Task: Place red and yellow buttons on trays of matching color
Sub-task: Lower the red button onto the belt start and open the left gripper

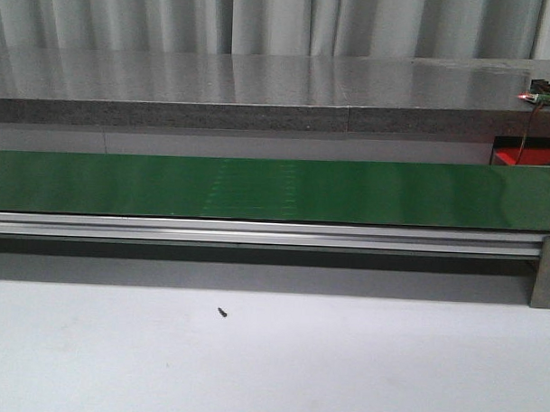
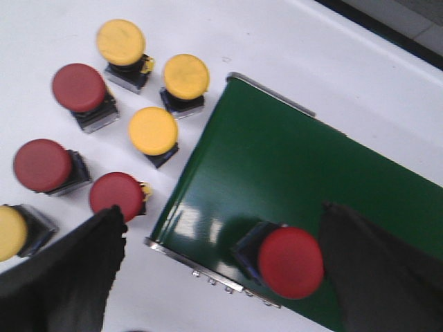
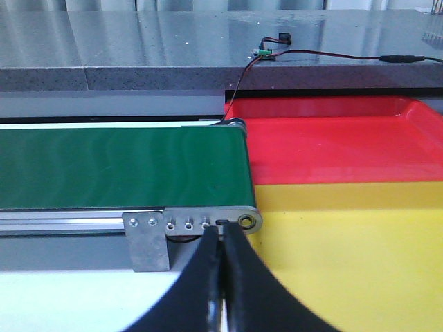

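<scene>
In the left wrist view my left gripper is open over the end of the green conveyor belt. A red button rests on the belt between the jaws, close to one finger and not gripped. Several more buttons stand on the white table beside the belt end, among them yellow ones and red ones. In the right wrist view my right gripper is shut and empty, in front of the belt's other end, next to the red tray and the yellow tray. Neither gripper shows in the front view.
The front view shows the belt bare along its length, on an aluminium rail. A small black screw lies on the white table in front. A grey counter with a wired board runs behind the belt.
</scene>
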You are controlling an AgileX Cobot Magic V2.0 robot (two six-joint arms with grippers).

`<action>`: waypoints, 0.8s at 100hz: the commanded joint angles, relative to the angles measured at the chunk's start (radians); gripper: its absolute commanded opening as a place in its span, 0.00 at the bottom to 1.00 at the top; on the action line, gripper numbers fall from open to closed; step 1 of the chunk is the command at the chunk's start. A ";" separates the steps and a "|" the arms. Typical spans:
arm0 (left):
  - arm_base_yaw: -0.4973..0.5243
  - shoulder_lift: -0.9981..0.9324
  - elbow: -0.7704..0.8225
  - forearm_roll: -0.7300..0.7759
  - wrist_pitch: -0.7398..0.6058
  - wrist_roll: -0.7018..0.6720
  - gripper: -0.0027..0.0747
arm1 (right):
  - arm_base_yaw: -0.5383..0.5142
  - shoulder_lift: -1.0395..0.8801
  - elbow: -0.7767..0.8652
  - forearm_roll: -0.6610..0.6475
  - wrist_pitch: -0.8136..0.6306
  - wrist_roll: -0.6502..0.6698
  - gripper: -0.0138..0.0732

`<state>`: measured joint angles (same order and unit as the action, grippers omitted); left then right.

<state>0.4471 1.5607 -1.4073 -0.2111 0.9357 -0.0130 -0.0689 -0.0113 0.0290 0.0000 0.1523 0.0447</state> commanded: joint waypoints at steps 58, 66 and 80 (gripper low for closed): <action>0.258 -0.007 0.092 0.007 -0.041 0.047 0.74 | -0.006 -0.016 -0.018 0.000 -0.036 -0.007 0.02; 0.258 0.020 0.095 0.007 -0.046 0.047 0.74 | -0.006 -0.016 -0.018 0.000 -0.036 -0.007 0.02; 0.258 0.085 0.095 0.007 -0.062 0.047 0.74 | -0.006 -0.016 -0.018 0.000 -0.036 -0.007 0.02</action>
<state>0.7023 1.6481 -1.2895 -0.1922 0.9230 0.0327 -0.0689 -0.0113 0.0290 0.0000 0.1892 0.0447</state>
